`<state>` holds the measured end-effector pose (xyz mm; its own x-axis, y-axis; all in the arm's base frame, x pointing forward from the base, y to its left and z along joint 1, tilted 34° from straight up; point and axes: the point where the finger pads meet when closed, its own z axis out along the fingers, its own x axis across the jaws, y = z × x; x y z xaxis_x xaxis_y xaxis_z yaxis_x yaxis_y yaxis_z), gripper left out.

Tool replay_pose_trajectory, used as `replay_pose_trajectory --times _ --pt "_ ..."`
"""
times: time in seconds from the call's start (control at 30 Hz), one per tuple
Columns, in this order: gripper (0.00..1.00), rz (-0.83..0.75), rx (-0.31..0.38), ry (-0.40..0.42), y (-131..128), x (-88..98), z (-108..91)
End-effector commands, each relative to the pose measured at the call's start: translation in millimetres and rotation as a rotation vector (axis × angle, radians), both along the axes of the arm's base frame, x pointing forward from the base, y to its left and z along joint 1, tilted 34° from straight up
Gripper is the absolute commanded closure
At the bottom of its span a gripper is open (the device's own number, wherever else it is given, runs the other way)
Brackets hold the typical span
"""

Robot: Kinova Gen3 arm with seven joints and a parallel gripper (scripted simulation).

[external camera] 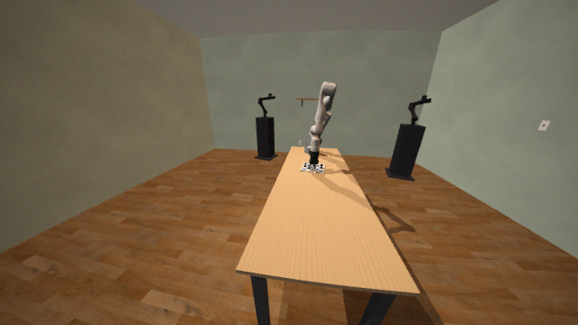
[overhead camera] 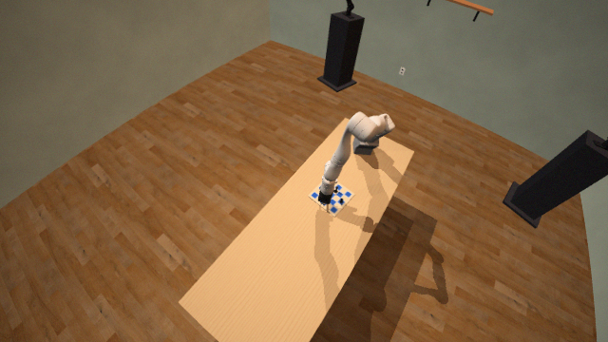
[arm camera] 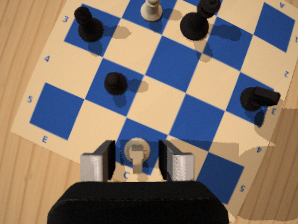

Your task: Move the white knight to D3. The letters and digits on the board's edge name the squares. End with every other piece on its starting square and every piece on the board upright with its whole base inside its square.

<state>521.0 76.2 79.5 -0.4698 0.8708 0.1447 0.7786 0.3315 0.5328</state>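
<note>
The gripper (arm camera: 137, 157) hangs open astride the white knight (arm camera: 137, 152) (fingers apart from it), near the table's (overhead camera: 266, 285) far end; next, closing squarely.

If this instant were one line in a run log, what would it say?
gripper: open, straddling white knight | knight: upright on board, not gripped | stage: before grasp

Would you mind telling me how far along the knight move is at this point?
Done: the open pincer straddles the white knight near the board's edge, with gaps beside both fingers. In hand: nothing gripped yet. Left: close, lift, carry it to D3 and set it upright without disturbing the black pieces or the white pawn.
</note>
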Motion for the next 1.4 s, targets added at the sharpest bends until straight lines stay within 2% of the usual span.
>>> replay_pose_trajectory --times 0.0,1.1,1.13,1.37 --pt "0.27 -0.001 0.000 0.000 -0.4 0.1 -0.2" --pt "0.27 -0.001 0.000 0.000 -0.4 0.1 -0.2" --pt "1.00 -0.001 0.000 0.000 -0.4 0.1 -0.2" --pt "1.00 -0.001 0.000 0.000 -0.4 0.1 -0.2"
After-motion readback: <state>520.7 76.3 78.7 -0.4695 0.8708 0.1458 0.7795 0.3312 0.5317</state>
